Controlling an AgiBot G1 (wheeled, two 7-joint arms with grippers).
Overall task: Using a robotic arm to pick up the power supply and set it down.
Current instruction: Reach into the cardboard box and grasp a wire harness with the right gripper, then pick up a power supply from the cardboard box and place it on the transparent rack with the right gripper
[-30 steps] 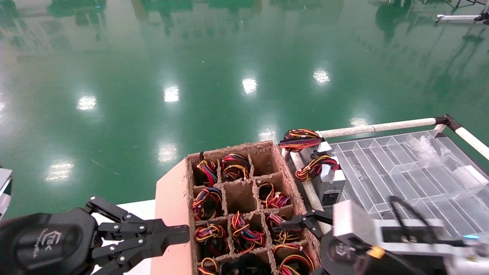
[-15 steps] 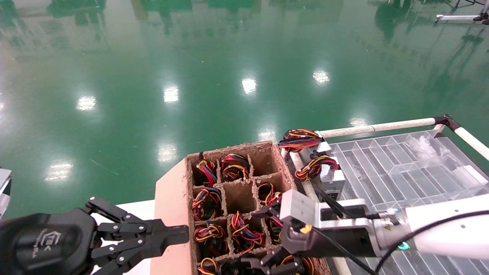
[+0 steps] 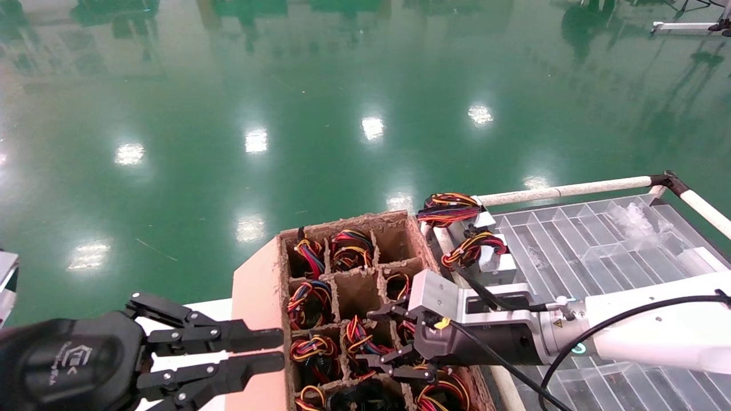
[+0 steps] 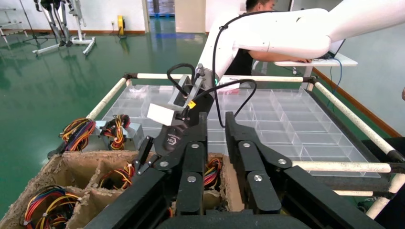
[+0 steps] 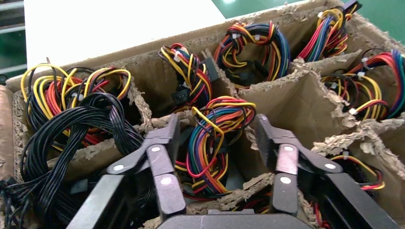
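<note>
Head view: right gripper reaches from 3 o'clock over the cardboard divider box, fingers spread wide astride the middle cell of the third row. Right wrist view shows the fingertips flanking the power supply, whose coiled red, yellow, blue and black wires fill that cell; no contact visible. Two more supplies sit on the clear tray at 1 o'clock of the box. Left gripper is parked at 9 o'clock, narrowly open, white logo on its wrist housing, text unreadable.
</note>
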